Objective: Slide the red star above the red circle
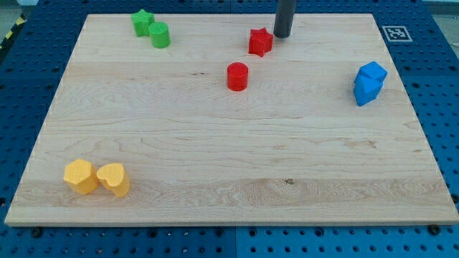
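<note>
Our tip [282,36] sits at two o'clock of the red star block [260,42]; no pincer shows. We should push steadily toward nine o'clock until the star stands at twelve o'clock of the red circular block [237,76].

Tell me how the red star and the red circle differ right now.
Shape: the red star has pointed arms, while the red circle is a round cylinder. Place: the red star lies nearer the view's top and a little to the view's right of the red circle. Contact: my tip stands right beside the red star on its right, apart from the red circle. Both are red and rest on the board, apart from each other.
</note>
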You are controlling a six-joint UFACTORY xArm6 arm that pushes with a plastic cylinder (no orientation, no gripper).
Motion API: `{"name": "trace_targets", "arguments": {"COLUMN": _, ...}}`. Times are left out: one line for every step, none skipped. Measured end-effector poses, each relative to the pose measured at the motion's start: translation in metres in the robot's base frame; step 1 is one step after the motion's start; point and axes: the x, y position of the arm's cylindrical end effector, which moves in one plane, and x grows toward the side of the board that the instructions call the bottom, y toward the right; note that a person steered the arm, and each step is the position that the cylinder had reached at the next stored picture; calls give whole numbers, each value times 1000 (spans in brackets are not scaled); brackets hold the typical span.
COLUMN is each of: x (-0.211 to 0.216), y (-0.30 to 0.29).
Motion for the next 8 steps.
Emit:
{"name": "trace_targets", "arguments": {"x": 15, "y": -10}}
{"name": "trace_targets", "arguments": {"x": 15, "y": -38}}
{"name": "trace_targets", "arguments": {"x": 15, "y": -61}}
{"name": "trace_targets", "arguments": {"x": 15, "y": -66}}
{"name": "trace_targets", "arguments": {"x": 13, "y": -66}}
{"name": "trace_targets", "arguments": {"x": 12, "y": -75}}
{"name": "trace_targets", "arguments": {"x": 4, "y": -83}}
{"name": "trace_targets", "arguments": {"x": 4, "y": -100}}
